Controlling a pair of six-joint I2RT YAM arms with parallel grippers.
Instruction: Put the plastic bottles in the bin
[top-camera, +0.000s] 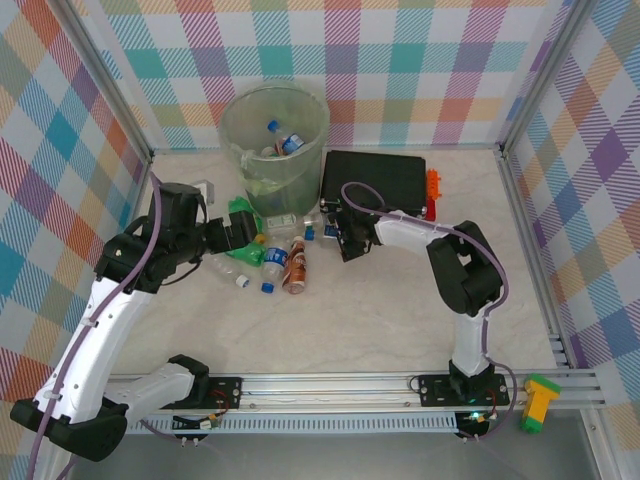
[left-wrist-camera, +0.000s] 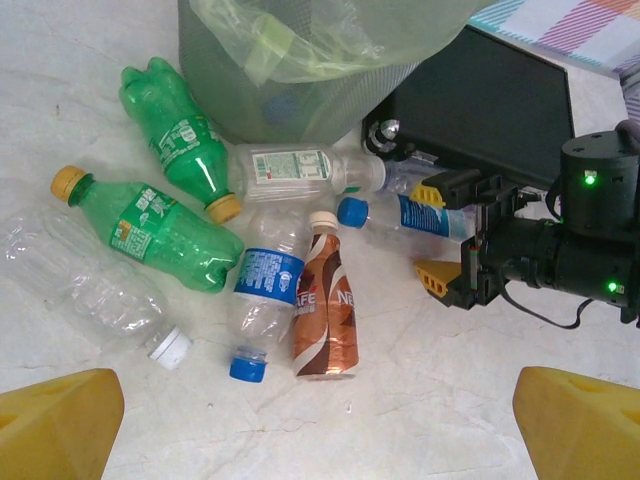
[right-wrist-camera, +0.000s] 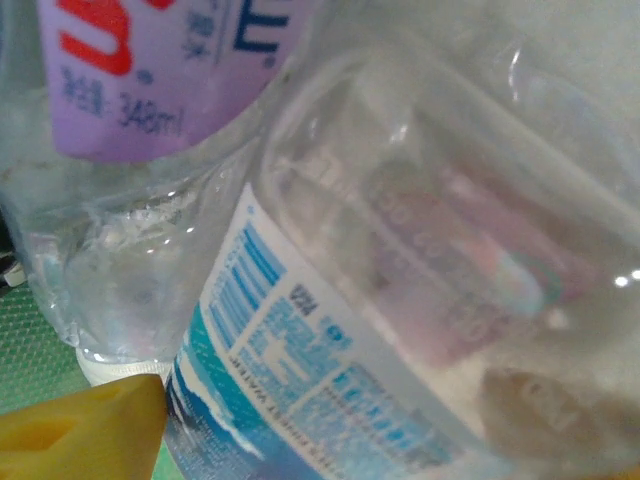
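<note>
Bin stands at 12 o'clock on the table, with a few bottles already inside. The rest of the plastic bottles lie heaped at its 6 o'clock foot. Black case sits at its 3 o'clock.

Right claw: spread, one pad on each side of the blue-capped bottle, low over the table. No pinch visible yet. Left claw: wide apart, empty, hovering above the heap.

Risks, as I judge them:
- The bottle is thin and round; a squeeze could pop it out sideways or crush it.
- The claw sits toward the base end, so the cap end may droop on the lift.
- White-labelled clear bottle lies just beside it at 11 o'clock in the left wrist view, and could be nudged or dragged along.
- Case and bin wall are close by, so a hasty lift could clip either. The bin is tall, and a knock near the rim might tip it. Liner bag droops over the rim and could snag.
- Both arms crowd the same heap, so they could collide.

Writing:
- Brown bottle: "NE…" and "…AFE", likely Nescafé.
- Right wrist view, close up: "348ml" on a pale label, red lettering cut off. Blue label has fine print, unreadable.
- Green bottles: labels too small to read.
</note>
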